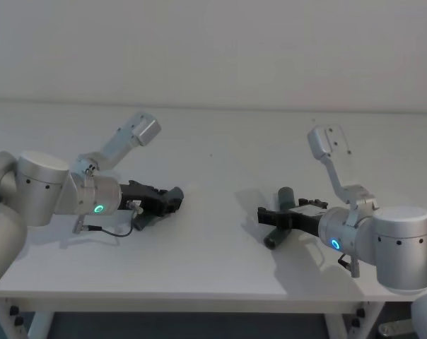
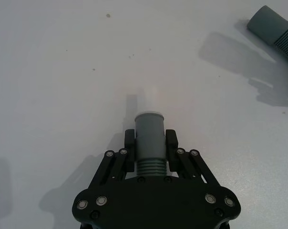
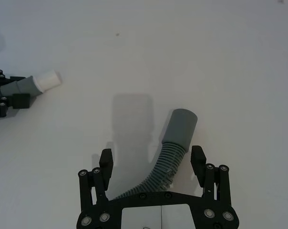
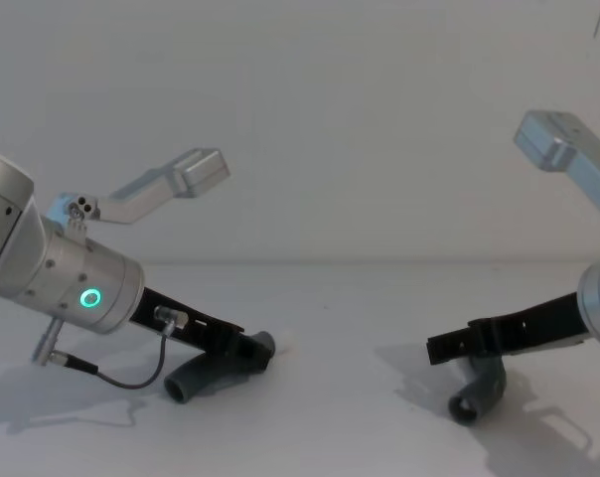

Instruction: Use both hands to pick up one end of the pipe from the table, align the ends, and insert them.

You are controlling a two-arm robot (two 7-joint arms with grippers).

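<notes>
My left gripper (image 1: 170, 199) is shut on the grey collar of one pipe (image 2: 149, 143) piece. Its white tip (image 2: 149, 114) pokes out past the fingers, low over the table (image 1: 213, 261). The ribbed tail (image 4: 186, 383) of that piece hangs down to the table. The bent pipe piece (image 1: 277, 219) lies on the table at the right, its smooth grey socket collar (image 3: 180, 125) pointing away from the wrist. My right gripper (image 3: 151, 158) is open, one finger on each side of the ribbed part (image 3: 167, 164), not closed on it. From the chest, the right gripper (image 4: 441, 349) sits above this piece (image 4: 482, 390).
The white table runs back to a pale wall (image 1: 213, 49). A stretch of bare table (image 1: 217, 205) lies between the two grippers. A thin black cable (image 4: 131, 378) loops under the left wrist. The table's front edge (image 1: 199, 296) is close to both arms.
</notes>
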